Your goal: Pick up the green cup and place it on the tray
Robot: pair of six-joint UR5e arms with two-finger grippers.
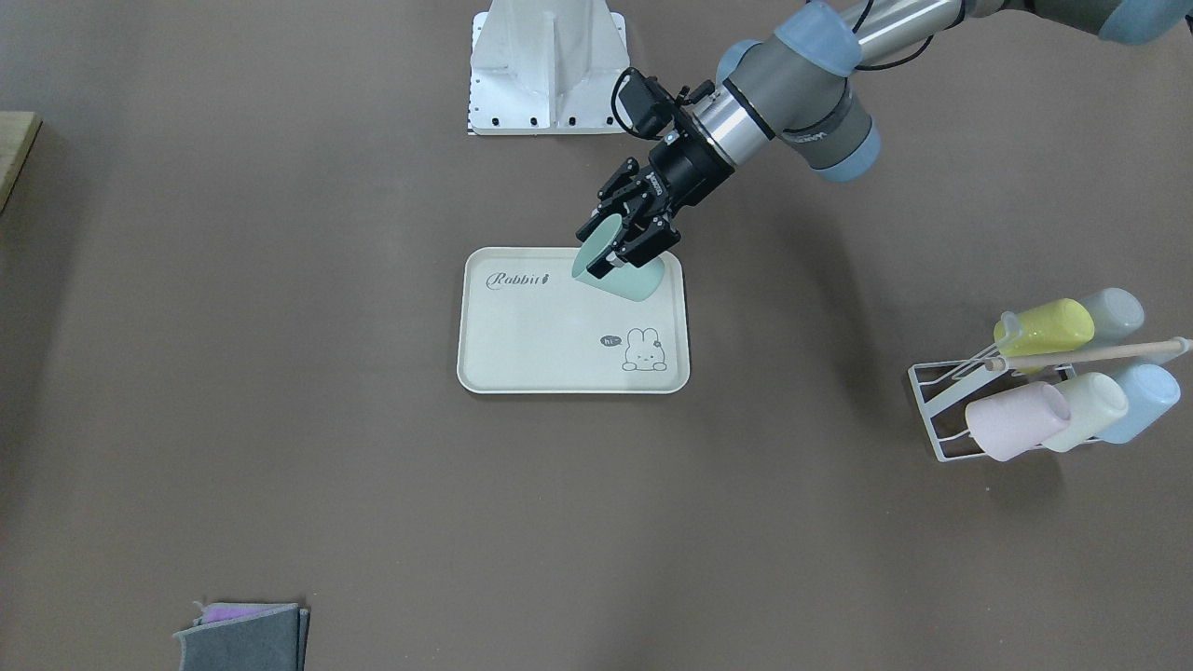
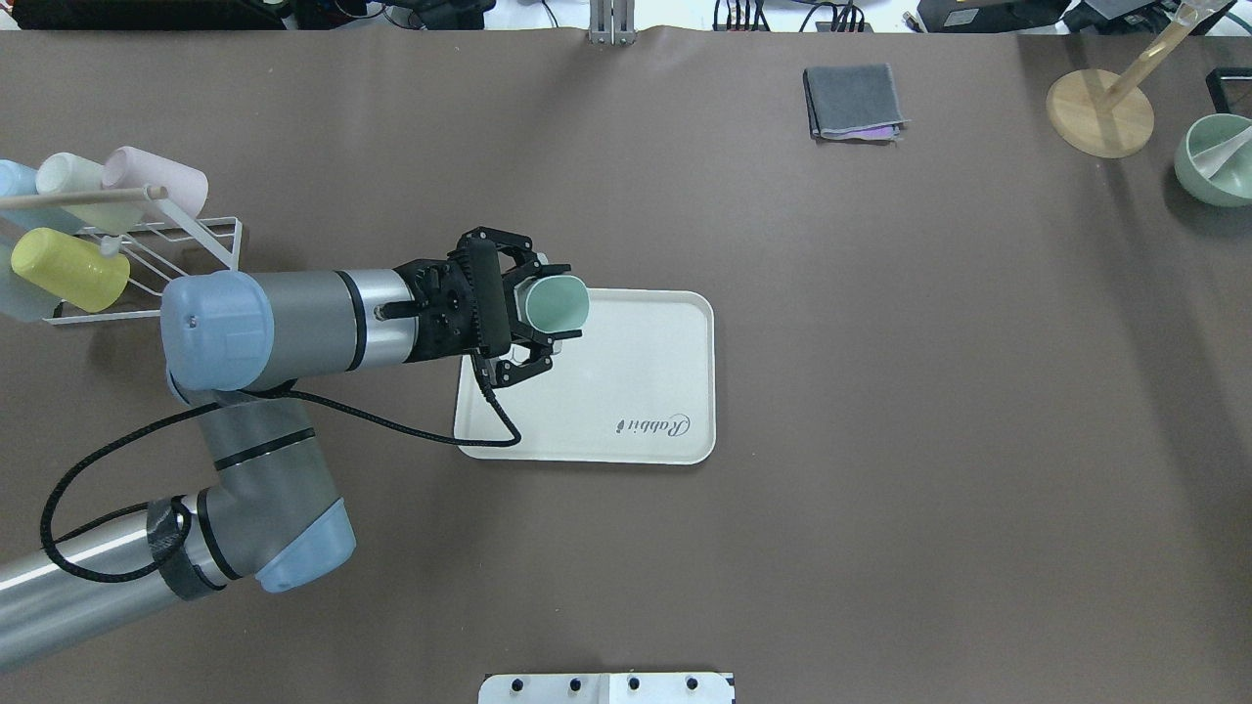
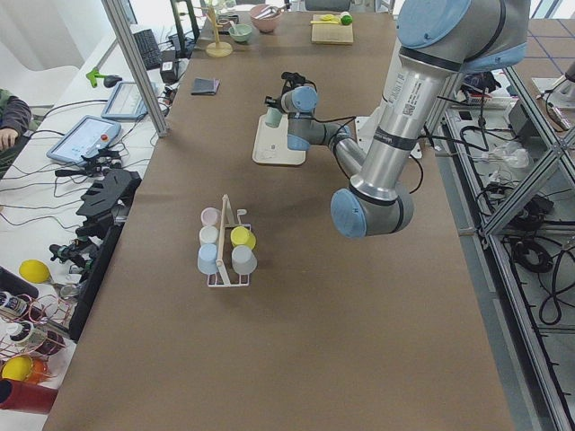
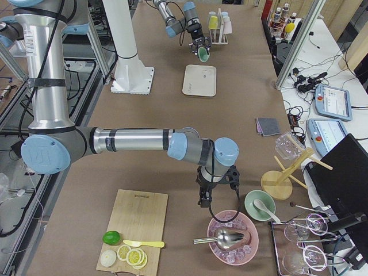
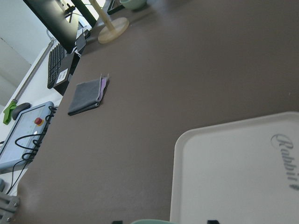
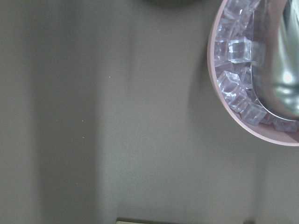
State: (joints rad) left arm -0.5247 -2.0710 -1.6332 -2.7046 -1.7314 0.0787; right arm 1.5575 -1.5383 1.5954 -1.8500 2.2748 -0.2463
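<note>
On my overhead feed the left gripper (image 2: 546, 313) has its jaws clamped on the green cup (image 2: 559, 309). It holds the cup tilted, mouth turned toward 3 o'clock. The cup hangs over the 10 o'clock corner of the tray (image 2: 626, 362), and in the side views it looks lifted off the tray's surface. The "Rabbit" script sits near the tray's 5 o'clock corner.

At 9 o'clock from the tray, well apart, a white wire rack (image 2: 210, 230) carries cups lying on their sides: a yellow cup (image 2: 68, 269), a pink cup (image 2: 156, 181), a cream cup (image 2: 68, 176) and two pale blue cups (image 2: 15, 181).

Far out at 2 o'clock a green bowl (image 2: 1213, 156) holds a spoon (image 2: 1228, 152).

From the right-end camera, the right gripper (image 4: 217, 195) points down just beside a pink bowl (image 4: 253, 244). I cannot tell whether its jaws are open or closed. The pink bowl is filled with ice cubes (image 6: 233, 46), and a metal scoop (image 4: 225, 236) rests in it.
</note>
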